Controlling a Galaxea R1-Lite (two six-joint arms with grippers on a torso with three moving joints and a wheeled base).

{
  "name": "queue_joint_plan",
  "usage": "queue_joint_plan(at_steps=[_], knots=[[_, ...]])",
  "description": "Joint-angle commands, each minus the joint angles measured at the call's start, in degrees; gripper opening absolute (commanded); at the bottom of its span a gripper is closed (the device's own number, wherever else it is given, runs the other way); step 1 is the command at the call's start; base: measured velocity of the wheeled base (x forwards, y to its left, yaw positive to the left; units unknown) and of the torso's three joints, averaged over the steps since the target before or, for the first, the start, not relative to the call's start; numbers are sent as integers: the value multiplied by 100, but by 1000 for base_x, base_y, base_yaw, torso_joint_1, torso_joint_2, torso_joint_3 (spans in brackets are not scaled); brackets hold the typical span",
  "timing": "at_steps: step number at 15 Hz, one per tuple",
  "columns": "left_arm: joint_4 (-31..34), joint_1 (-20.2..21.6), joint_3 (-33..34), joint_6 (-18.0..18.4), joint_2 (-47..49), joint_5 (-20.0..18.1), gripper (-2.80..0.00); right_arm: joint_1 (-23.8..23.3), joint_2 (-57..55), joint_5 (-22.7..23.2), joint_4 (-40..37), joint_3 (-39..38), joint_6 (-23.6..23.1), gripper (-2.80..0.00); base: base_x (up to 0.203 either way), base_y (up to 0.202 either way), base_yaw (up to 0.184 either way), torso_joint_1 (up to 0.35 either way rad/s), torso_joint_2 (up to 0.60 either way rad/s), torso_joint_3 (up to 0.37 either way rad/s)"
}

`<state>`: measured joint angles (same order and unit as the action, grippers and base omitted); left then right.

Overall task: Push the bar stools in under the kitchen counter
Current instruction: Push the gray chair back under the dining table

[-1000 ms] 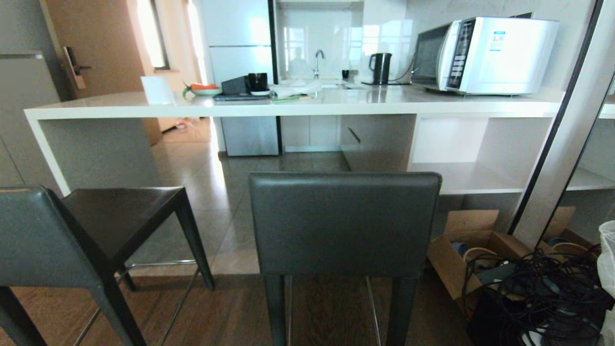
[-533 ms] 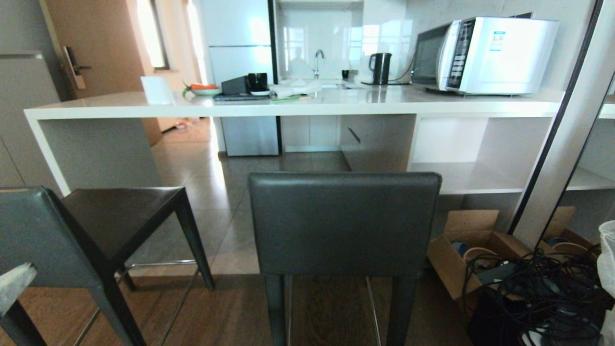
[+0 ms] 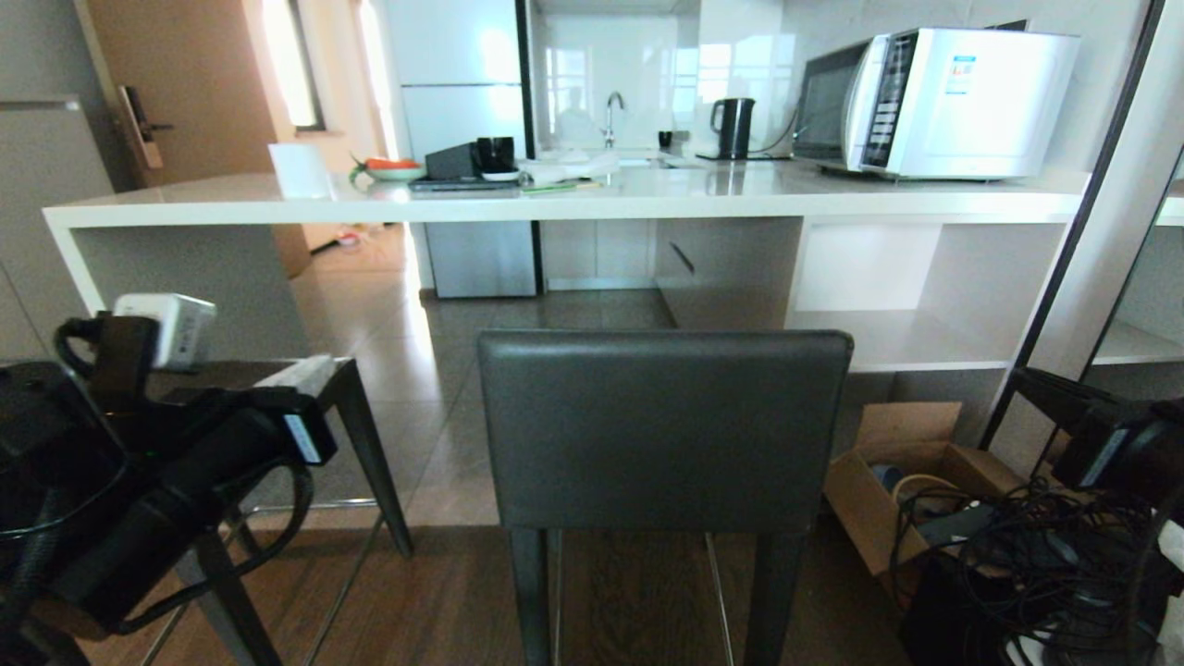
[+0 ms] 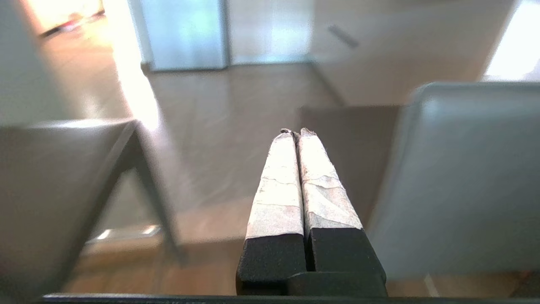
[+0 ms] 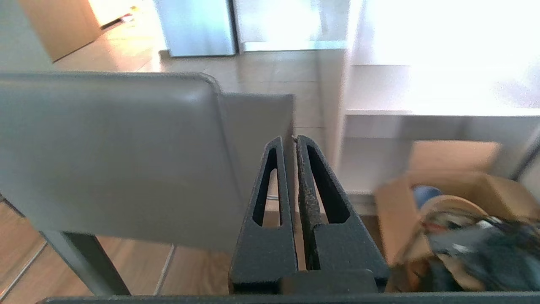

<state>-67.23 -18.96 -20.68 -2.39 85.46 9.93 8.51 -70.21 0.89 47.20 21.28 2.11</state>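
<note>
Two bar stools short of the kitchen counter, both out on the floor with seats not under the tabletop. Centre stool square-on to the long front edge, dark grey backrest toward the camera, slim black legs planted where wood flooring meets tile. Second stool off to the left, near the tabletop's left end, turned at an angle and mostly hidden behind the left arm — only a seat corner, one leg and the thin metal footrest showing. Left gripper raised in the gap between the two stools, taped fingers pressed together, holding nothing, touching neither stool. Right gripper just off the right side of the centre stool's backrest, black fingers closed with only a hairline slit between them — empty as well. On the tabletop: microwave at the right end, kettle mid-way along the far edge. Below the right end, white open shelves; on the floor beside them, cardboard box and a tangle of black cables.
</note>
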Motion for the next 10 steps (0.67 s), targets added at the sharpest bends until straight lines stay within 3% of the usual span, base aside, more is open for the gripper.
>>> queue_joint_plan(at_steps=[1, 4, 10], knots=[[-456, -252, -101, -13, 958, 89, -280, 238, -1001, -42, 325, 74, -6, -280, 0, 0, 0, 0, 0, 0], [-519, -313, -211, 21, 1444, 121, -280, 324, -1811, -283, 832, 213, -31, -280, 0, 0, 0, 0, 0, 0], [-1490, -509, -638, 50, 2547, 137, -280, 478, -3073, -1083, 1789, 623, -153, -280, 0, 0, 0, 0, 0, 0]])
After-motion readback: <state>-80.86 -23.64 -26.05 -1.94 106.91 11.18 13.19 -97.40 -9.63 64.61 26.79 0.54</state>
